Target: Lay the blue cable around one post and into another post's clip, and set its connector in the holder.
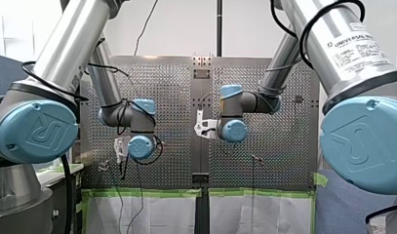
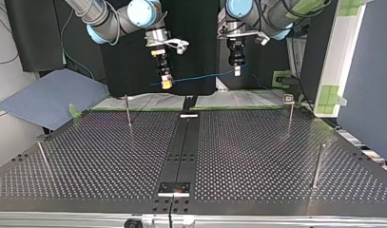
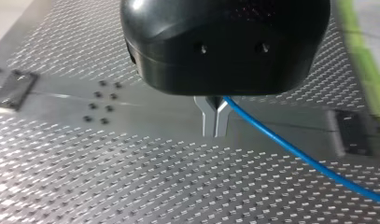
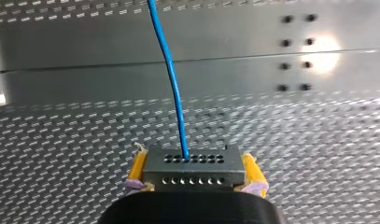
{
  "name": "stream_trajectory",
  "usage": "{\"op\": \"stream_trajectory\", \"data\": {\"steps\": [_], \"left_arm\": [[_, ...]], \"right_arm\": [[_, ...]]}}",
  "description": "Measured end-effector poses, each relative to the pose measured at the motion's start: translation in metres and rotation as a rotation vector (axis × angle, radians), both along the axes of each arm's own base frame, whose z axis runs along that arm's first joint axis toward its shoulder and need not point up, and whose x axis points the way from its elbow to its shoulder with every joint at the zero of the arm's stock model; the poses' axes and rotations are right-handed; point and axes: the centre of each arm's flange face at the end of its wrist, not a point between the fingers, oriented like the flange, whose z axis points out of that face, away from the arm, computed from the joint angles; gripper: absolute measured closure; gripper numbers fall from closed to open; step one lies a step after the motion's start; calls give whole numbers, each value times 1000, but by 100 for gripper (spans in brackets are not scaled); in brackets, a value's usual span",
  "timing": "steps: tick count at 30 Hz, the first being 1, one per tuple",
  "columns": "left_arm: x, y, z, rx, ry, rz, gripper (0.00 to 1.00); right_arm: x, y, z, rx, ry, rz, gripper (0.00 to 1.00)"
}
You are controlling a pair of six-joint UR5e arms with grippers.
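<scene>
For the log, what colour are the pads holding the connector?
Yellow; my right gripper's pads show best in the right wrist view.

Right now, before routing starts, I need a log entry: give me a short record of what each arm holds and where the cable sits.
left jaws: shut on blue cable
right jaws: shut on connector, between yellow pads
cable path: spans between both arms, above perforated table
posts: four upright, none touched by cable
</scene>
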Motion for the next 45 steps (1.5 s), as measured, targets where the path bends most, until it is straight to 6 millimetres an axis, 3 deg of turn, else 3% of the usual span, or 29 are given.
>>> {"op": "stream_trajectory", "data": {"steps": [13, 25, 32, 39, 45], "left_arm": [[31, 0, 65, -128, -77, 40, 100], [48, 12, 118, -217, -134, 81, 100], [60, 28, 154, -279, -178, 124, 100], [75, 47, 192, -344, -225, 128, 100], [86, 63, 227, -373, -267, 121, 100]], "right_arm": [[16, -15, 103, -91, -64, 21, 85], [13, -5, 174, -143, -72, 47, 85], [13, 5, 226, -215, -75, 64, 85], [21, 8, 253, -247, -73, 76, 85], [36, 11, 252, -250, -51, 103, 85]]}}
